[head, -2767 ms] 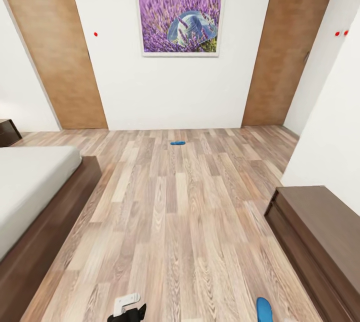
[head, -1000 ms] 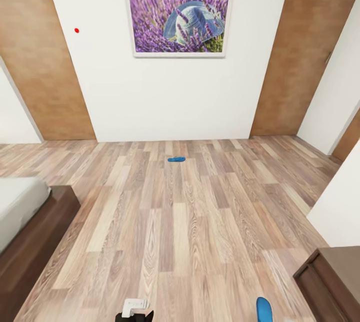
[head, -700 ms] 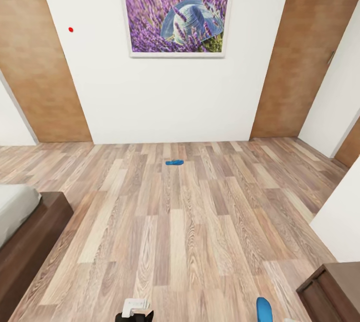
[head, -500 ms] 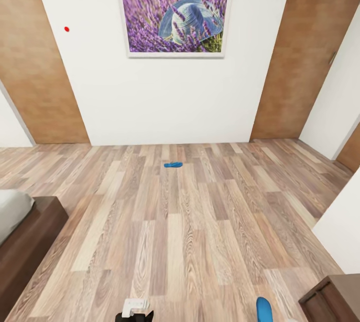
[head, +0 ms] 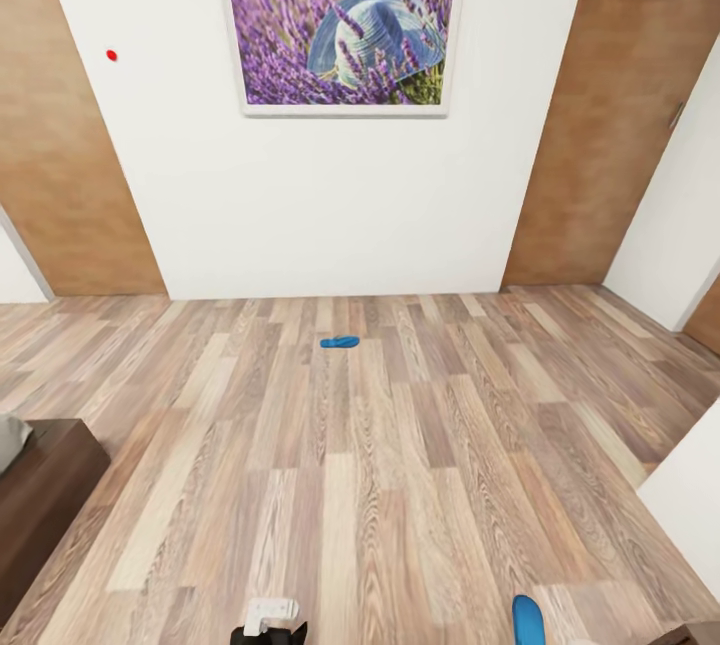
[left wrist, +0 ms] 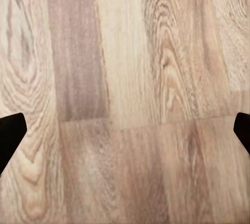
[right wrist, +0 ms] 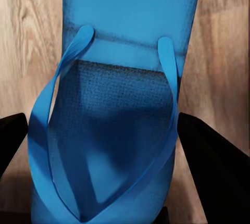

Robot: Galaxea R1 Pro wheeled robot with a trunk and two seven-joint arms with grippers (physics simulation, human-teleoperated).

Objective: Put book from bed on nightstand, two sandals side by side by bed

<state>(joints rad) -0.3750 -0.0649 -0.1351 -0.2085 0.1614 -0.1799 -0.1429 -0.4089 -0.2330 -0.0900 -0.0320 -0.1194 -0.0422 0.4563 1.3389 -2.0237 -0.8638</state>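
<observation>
Head cam sits high, looking forward and down across the plank floor [head: 380,485] toward the white wall with the purple picture [head: 338,17]. Left wrist cam points straight down at bare planks [left wrist: 125,78], pretty close. Right wrist cam is jammed right up against a blue sandal [right wrist: 120,130], probably the same one poking into the head cam's bottom edge [head: 527,620].

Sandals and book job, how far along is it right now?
Nothing looks finished. In hand: one sandal sits between the right gripper's fingers. The other sandal lies alone on the floor near the far wall, well away from the bed. The left gripper is open over bare planks. Left: pairing both sandals beside the bed, then the book.
</observation>
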